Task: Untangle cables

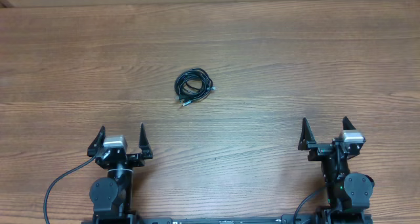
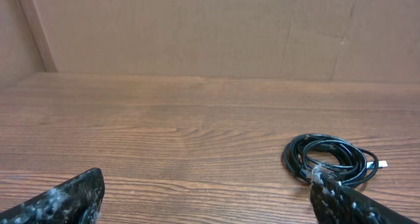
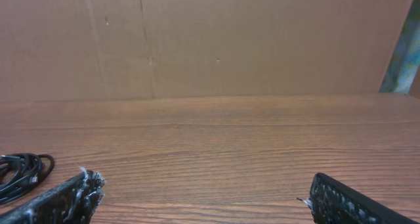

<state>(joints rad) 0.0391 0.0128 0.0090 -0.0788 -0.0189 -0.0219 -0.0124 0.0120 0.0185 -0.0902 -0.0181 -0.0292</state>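
The cables point(image 1: 193, 85) lie as one small coiled black bundle on the wooden table, a little left of centre, with a plug end sticking out at the lower left. The bundle also shows in the left wrist view point(image 2: 331, 159) ahead and to the right, and at the left edge of the right wrist view point(image 3: 23, 173). My left gripper point(image 1: 122, 133) is open and empty near the front edge, well short of the bundle. My right gripper point(image 1: 325, 127) is open and empty at the front right, far from the bundle.
A wooden table point(image 1: 295, 60) spans the view. A brown cardboard wall point(image 2: 197, 27) stands along its far edge. Thick black wires point(image 1: 59, 184) run from the arm bases at the front edge.
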